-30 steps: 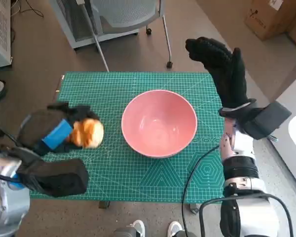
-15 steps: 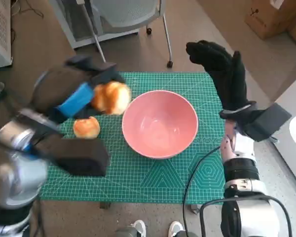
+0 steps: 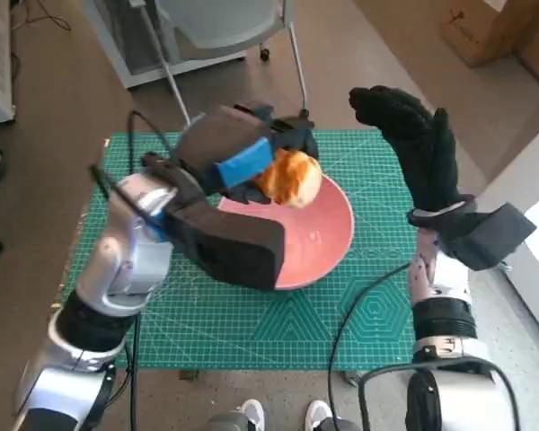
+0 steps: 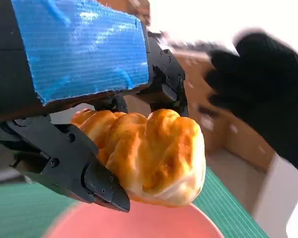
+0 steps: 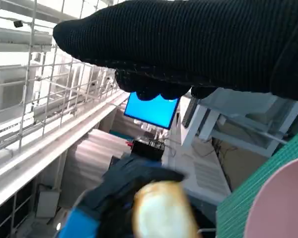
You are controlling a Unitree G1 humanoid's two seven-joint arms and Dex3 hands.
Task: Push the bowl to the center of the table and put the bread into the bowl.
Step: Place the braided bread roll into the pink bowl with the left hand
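Note:
My left hand (image 3: 238, 154) grips a golden braided bread roll (image 3: 289, 178) and holds it in the air above the pink bowl (image 3: 322, 241), which sits near the middle of the green mat (image 3: 251, 337). In the left wrist view the bread (image 4: 149, 153) is clamped between the black fingers (image 4: 97, 181), with the bowl's rim (image 4: 139, 225) just beneath. My right hand (image 3: 418, 148) is raised at the mat's far right corner, fingers spread, holding nothing. The right wrist view shows the glove (image 5: 188, 44), the bread (image 5: 161, 213) and the bowl's edge (image 5: 283, 198).
My left forearm (image 3: 220, 238) lies across the bowl's left side and hides the mat behind it. A chair with metal legs (image 3: 296, 63) stands beyond the table's far edge. Shoes (image 3: 247, 415) show at the near edge. Cardboard boxes (image 3: 485, 27) are at the far right.
My left hand has carried the bread up and to the right, from the mat's left side to above the bowl. A second roll seen on the mat is now hidden by my arm.

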